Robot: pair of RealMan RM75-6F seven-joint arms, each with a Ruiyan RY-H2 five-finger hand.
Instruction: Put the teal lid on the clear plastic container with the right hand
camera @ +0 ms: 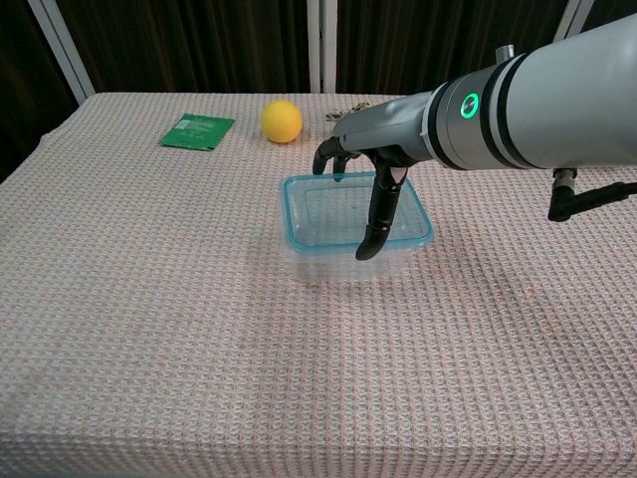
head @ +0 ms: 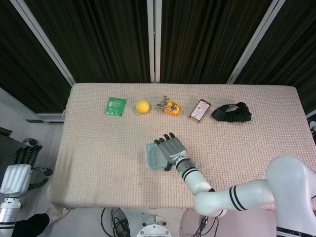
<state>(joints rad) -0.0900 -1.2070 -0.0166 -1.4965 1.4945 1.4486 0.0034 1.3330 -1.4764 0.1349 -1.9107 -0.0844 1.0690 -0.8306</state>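
The teal-rimmed lid [camera: 320, 211] lies on top of the clear plastic container [camera: 328, 267] near the middle of the table, a little toward the front edge. My right hand [camera: 376, 164] reaches over its right half, fingers on the far rim and thumb hanging down over the near rim, gripping the lid. The head view shows the same hand [head: 172, 150] covering the right part of the lid [head: 153, 158]. My left hand [head: 19, 170] hangs off the table at the far left with its fingers straight and holds nothing.
Along the far edge lie a green packet [head: 115, 105], a yellow ball [head: 142, 106], an orange wrapped item [head: 170, 107], a red-brown packet [head: 200, 109] and a black cloth [head: 232, 112]. The woven tablecloth [camera: 149, 299] covers the table.
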